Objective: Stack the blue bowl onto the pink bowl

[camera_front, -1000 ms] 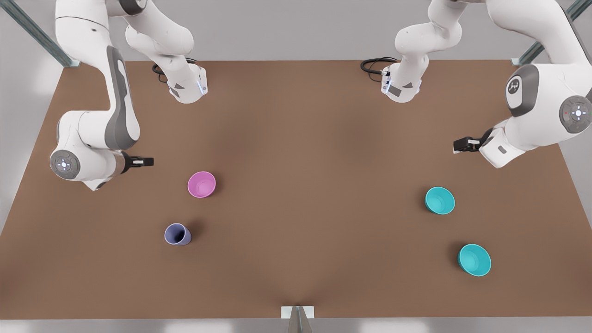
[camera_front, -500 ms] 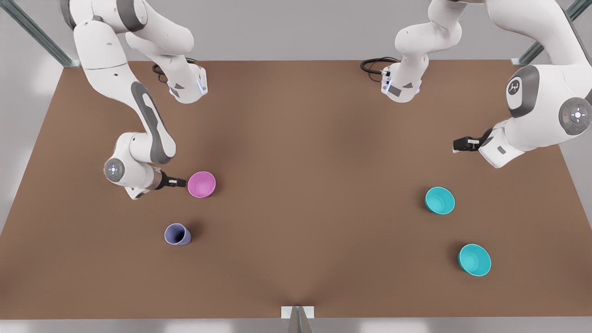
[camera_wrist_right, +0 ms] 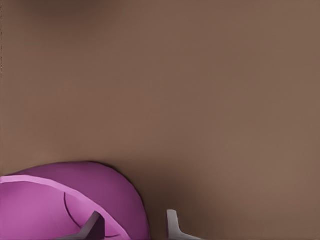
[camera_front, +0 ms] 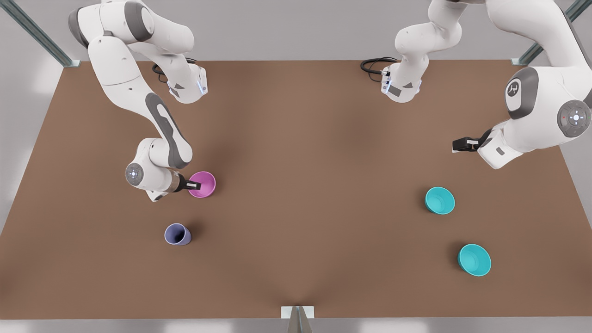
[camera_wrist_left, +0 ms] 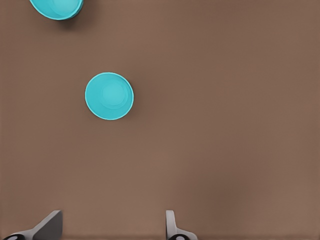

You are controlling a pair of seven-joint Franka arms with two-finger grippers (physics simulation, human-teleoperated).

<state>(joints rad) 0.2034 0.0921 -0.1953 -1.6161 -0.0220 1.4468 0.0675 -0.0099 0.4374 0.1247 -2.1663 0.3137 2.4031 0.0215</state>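
Note:
The pink bowl (camera_front: 207,184) stands upright on the front view's left part of the table. My right gripper (camera_front: 194,185) is open at its rim. In the right wrist view the pink bowl (camera_wrist_right: 60,200) has one finger (camera_wrist_right: 92,227) inside it and the other outside its wall. Two near-identical blue bowls stand on the front view's right: one nearer the arms (camera_front: 440,200) and one nearer the front edge (camera_front: 474,260). My left gripper (camera_front: 462,144) hangs open and empty behind them, with the nearer blue bowl (camera_wrist_left: 109,96) ahead of its fingertips (camera_wrist_left: 172,227).
A small lavender cup (camera_front: 177,234) stands in front of the pink bowl. The brown table (camera_front: 305,185) is wide and bare between the two groups. Both arm bases (camera_front: 401,88) sit at the far edge.
My right arm swung toward the front view's right and lowered until its fingers straddle the pink bowl's rim. The left arm has barely moved. No bowl has shifted.

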